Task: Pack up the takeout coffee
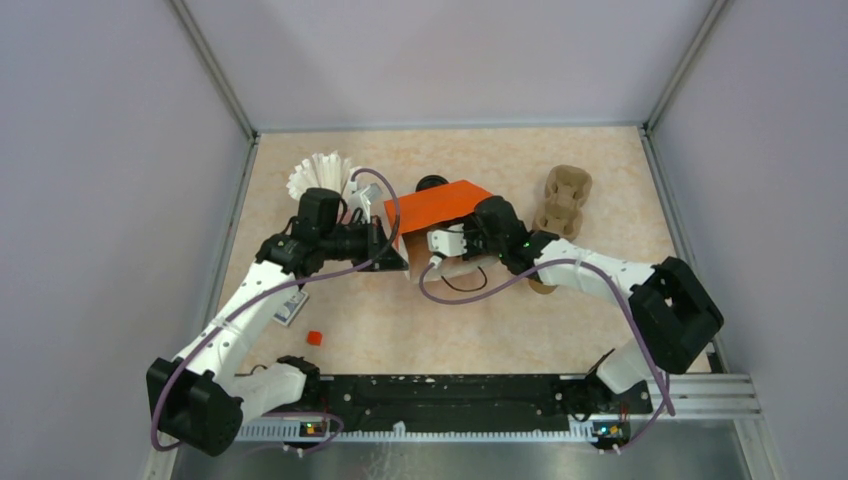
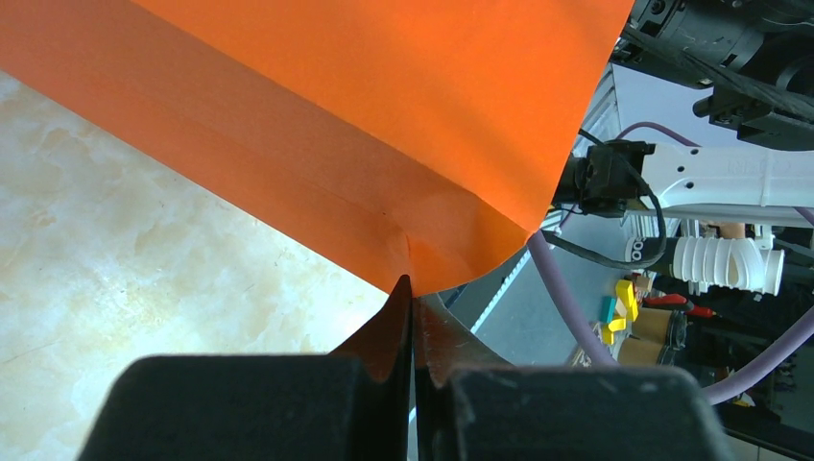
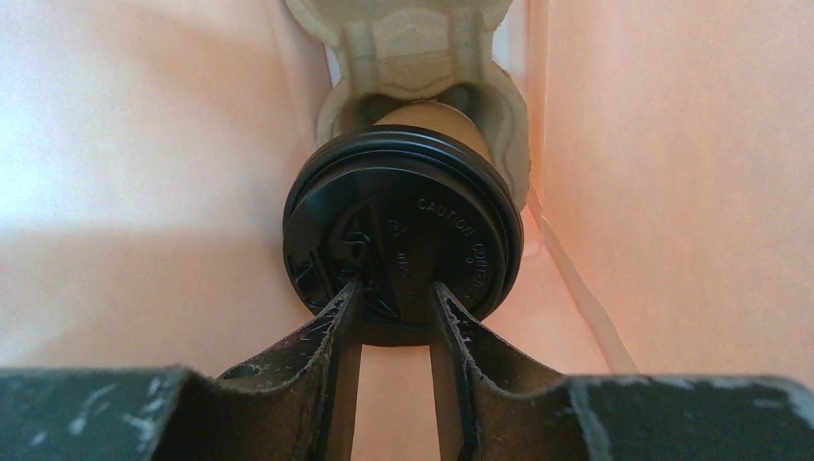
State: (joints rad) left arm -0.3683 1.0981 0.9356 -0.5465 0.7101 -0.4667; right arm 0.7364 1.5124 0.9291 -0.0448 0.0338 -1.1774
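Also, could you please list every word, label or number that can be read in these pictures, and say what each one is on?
"CAUTION": embossed on the black lid of the takeout coffee.
Next word on the lid: too dim to read surely.
Small marks at the lid's centre: unreadable, partly behind the right claw.
White and blue card beside the left arm: too small to read.
Orange bag: no print showing.

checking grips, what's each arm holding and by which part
Left fingers pinch the bag by its edge; right fingers sit at the coffee lid, hold unclear.
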